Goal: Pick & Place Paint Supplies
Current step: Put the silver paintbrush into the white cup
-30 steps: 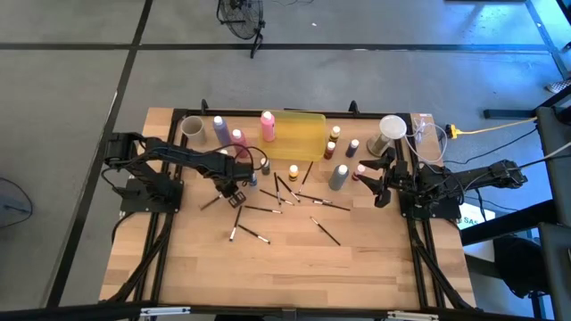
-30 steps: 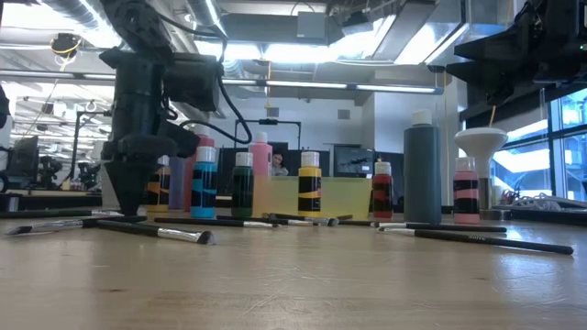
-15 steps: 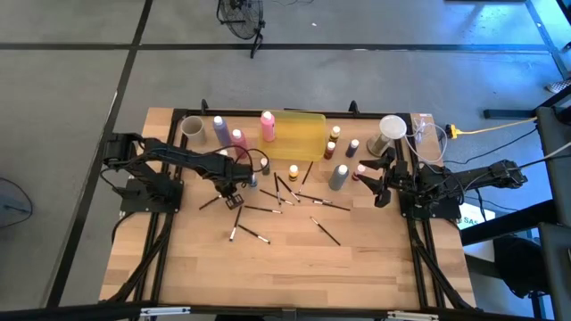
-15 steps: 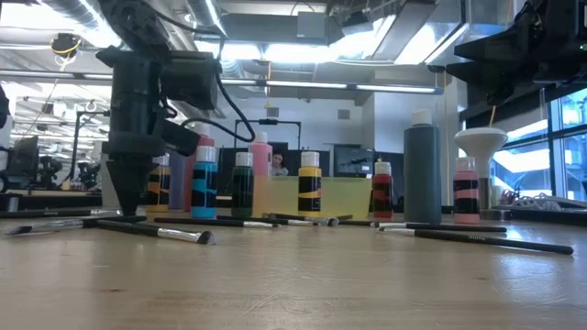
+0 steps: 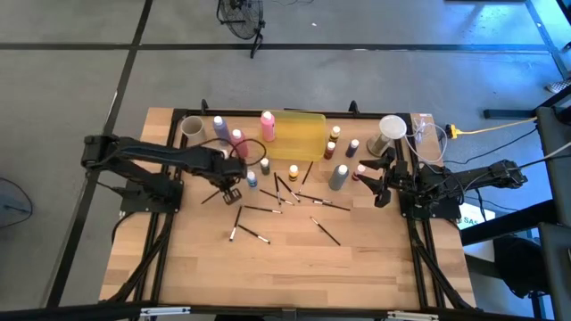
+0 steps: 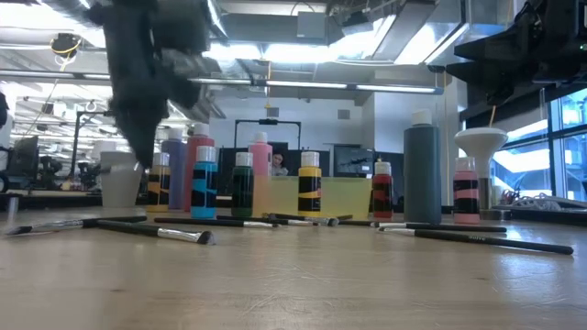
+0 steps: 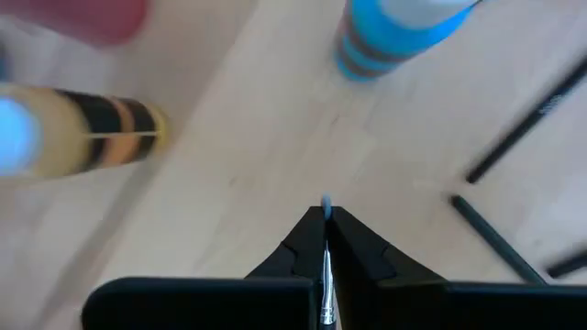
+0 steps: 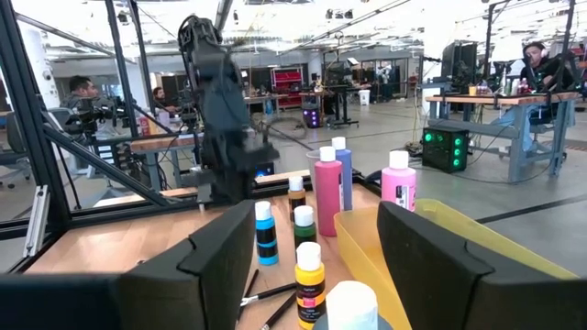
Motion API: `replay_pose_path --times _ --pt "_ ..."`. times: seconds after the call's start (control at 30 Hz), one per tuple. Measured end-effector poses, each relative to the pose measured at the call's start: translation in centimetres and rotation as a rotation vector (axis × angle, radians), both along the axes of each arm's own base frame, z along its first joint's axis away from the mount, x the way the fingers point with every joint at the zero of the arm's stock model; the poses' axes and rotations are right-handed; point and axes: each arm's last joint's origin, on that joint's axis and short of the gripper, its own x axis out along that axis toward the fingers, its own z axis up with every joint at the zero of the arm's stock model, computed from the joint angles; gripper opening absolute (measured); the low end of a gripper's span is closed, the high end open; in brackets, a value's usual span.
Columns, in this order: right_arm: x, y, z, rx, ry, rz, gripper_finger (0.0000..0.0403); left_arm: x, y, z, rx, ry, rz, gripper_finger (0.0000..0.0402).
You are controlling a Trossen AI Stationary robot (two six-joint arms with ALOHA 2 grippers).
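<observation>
The left gripper [image 5: 230, 185] hangs above the wooden desk [image 5: 294, 267], at about nine o'clock from the scatter of brushes [image 5: 294, 198] in the high view. In the left wrist view its jaws are pressed together, pinching a thin brush [image 7: 326, 252] that runs up between them, its pale tip just past the fingertips [image 7: 312, 223]. Near it stand a small blue paint bottle [image 5: 252, 179] and a small yellow paint bottle [image 7: 83, 128].

Toward twelve o'clock stand a purple squeeze bottle [image 5: 219, 127], two pink squeeze bottles [image 5: 267, 124] and a translucent yellow tray [image 5: 302, 134], with a pale cup [image 5: 192, 127] at eleven o'clock. More small white-capped bottles [image 5: 332, 147] and a grey squeeze bottle [image 5: 338, 176] stand at about two o'clock from the brushes.

The right gripper [image 5: 373, 183] waits at three o'clock by the desk edge, its jaws spread wide in the right wrist view, beside a small red bottle [image 5: 360, 169] and a white-topped stand.
</observation>
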Motion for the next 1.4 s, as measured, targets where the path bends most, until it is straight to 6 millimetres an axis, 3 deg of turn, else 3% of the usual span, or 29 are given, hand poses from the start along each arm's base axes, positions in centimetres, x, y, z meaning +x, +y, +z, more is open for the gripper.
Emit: replay_pose_path --times 0.2,0.4,0.57,0.7,0.97,1.13,1.4 --pt "0.0 0.0 0.0 0.000 0.001 0.000 0.0232 -0.4 -0.5 6.7 0.157 -0.127 -0.010 0.0004" --pt "0.0 0.0 0.0 0.018 -0.002 0.003 0.0232 -2.3 -0.3 13.0 0.478 -0.304 0.031 0.0003" --pt "0.0 0.0 -0.2 0.014 0.020 0.006 0.0232 -5.6 0.4 15.1 0.802 -0.331 0.196 0.0003" --pt "0.0 0.0 -0.3 0.021 0.026 0.007 0.0232 -8.2 0.6 15.6 0.964 -0.371 0.335 0.0003" --pt "0.0 0.0 -0.3 0.022 0.022 0.006 0.0232 -10.7 0.7 14.6 0.998 -0.576 0.395 0.0003" --pt "0.0 0.0 -0.2 0.020 0.016 0.006 0.0232 -11.8 1.3 12.9 1.018 -0.709 0.454 0.0003" --pt "0.0 0.0 -0.2 0.016 0.014 0.005 0.0231 -12.8 3.1 9.1 1.141 -0.645 0.581 0.0003"
